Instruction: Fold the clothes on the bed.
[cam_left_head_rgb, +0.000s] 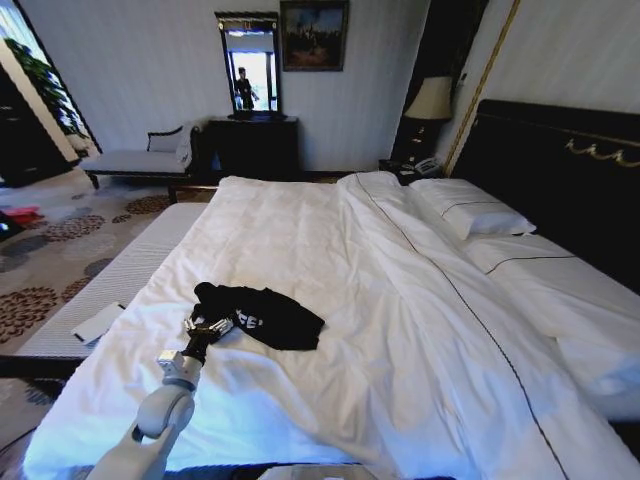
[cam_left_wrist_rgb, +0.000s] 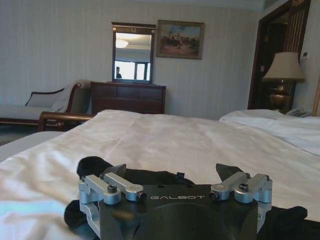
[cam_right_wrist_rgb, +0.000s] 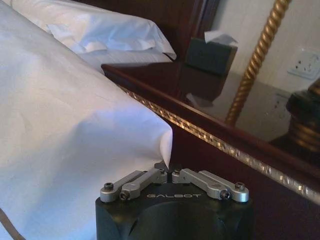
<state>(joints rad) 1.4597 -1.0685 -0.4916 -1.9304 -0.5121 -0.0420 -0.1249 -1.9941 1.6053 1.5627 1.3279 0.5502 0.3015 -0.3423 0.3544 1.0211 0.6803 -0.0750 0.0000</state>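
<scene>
The clothes, one black T-shirt (cam_left_head_rgb: 265, 314) with a bit of white lettering showing, lie crumpled on the white duvet of the bed (cam_left_head_rgb: 330, 240), near its front left. My left gripper (cam_left_head_rgb: 208, 327) rests at the shirt's near left edge. In the left wrist view the left gripper (cam_left_wrist_rgb: 172, 176) is open, its fingers (cam_left_wrist_rgb: 118, 172) spread wide just above the black fabric (cam_left_wrist_rgb: 91, 167). My right gripper (cam_right_wrist_rgb: 169, 171) is shut on a corner of white bedding (cam_right_wrist_rgb: 100, 120), beside a dark wooden frame (cam_right_wrist_rgb: 240, 145).
A pale padded bench (cam_left_head_rgb: 125, 275) runs along the bed's left side, with a flat white card (cam_left_head_rgb: 97, 323) on it. White pillows (cam_left_head_rgb: 470, 207) lean at the dark headboard (cam_left_head_rgb: 560, 165). A chaise (cam_left_head_rgb: 135, 160), dresser (cam_left_head_rgb: 250, 145) and lamp (cam_left_head_rgb: 431, 100) stand along the far wall.
</scene>
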